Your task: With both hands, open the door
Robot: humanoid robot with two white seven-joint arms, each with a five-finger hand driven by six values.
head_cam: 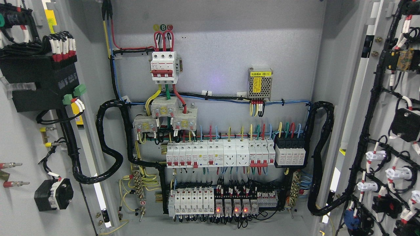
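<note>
Doors of the electrical cabinet stand swung wide: the left door (pixel 23 137) fills the picture's left edge and the right door (pixel 387 131) the right edge, each showing its inner face. Neither robot hand is in the head view, so whether their fingers are apart or together cannot be told. On the left door sit a black component block (pixel 39 82) and a black-and-white switch body (pixel 54 194). The right door carries wired black units and white lamp backs (pixel 395 173). Between the doors, the grey back panel (pixel 216 49) holds a three-pole breaker (pixel 163 65) (red levers), a meshed power supply (pixel 260 83) with a yellow label, a row of white breakers (pixel 220 154), and lower relays (pixel 231 207) glowing red. Black cable looms (pixel 108 144) loop toward both doors.
</note>
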